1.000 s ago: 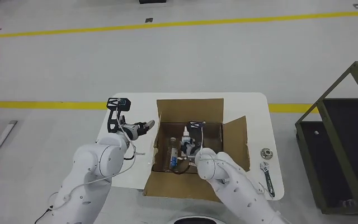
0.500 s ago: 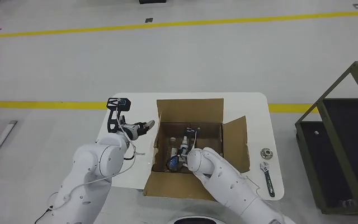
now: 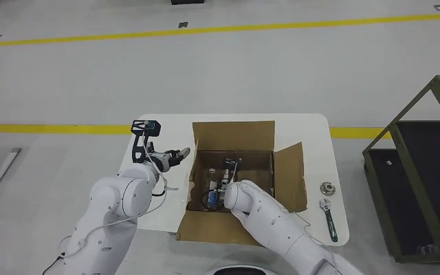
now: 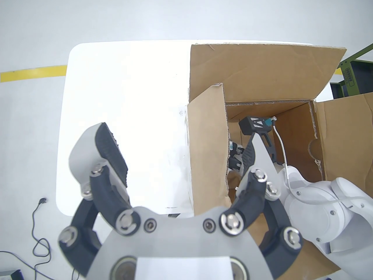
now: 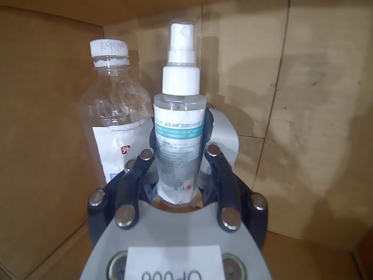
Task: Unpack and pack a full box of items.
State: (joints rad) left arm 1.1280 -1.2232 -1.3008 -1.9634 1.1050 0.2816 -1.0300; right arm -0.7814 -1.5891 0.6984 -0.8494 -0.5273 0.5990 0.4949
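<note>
At 9 o'clock from the box (image 3: 234,134), the left gripper (image 3: 177,154) hovers over the white table (image 3: 158,130), just beside the box's left flap. Its fingers (image 4: 112,152) are spread wide with nothing between them, and it is at the same place as one second ago.

Inside the box, near the left wall, there is a clear water bottle (image 5: 113,112) with a white cap. It is just beside a small spray bottle (image 5: 179,109), at that bottle's 9 o'clock in the top view. The right gripper (image 5: 179,138) is down in the box, and its fingers pinch the spray bottle around the labelled body.

Compared with one second ago, the right arm has shifted toward 9 o'clock within the box, and the spray bottle went with it — then it was near the middle of the box, now it is close to the water bottle.

On the table at 3 o'clock from the box rests a round metal part (image 3: 327,187), and at 4 o'clock a wrench (image 3: 329,220) — both have not moved.
</note>
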